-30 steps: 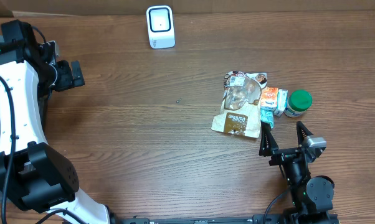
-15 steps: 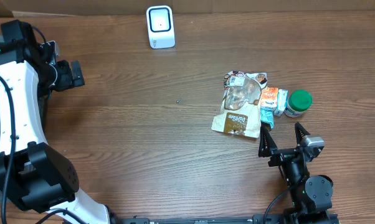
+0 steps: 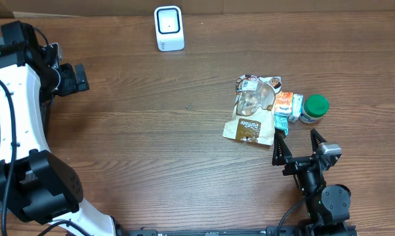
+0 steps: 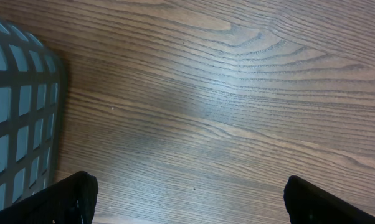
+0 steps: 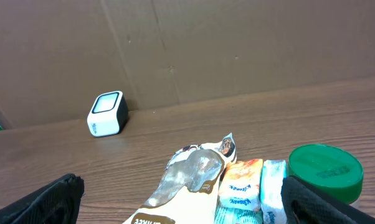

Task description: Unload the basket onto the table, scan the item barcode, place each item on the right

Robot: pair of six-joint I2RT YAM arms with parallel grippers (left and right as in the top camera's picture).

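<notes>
The right gripper (image 3: 296, 139) is spread wide and holds nothing. The brown pouch (image 3: 250, 124) lies just beyond its fingertips, with a green-lidded jar (image 3: 313, 108) toward the right finger. The left gripper (image 3: 83, 77) is equally wide and empty, beside what looks like a mesh basket (image 4: 19, 124).

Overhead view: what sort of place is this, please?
Probably a mock checkout bench, not a real shop: a white barcode scanner stands on a wooden table, a snack pouch and a green-lidded jar sit near each other, and plain cardboard backs it.
</notes>
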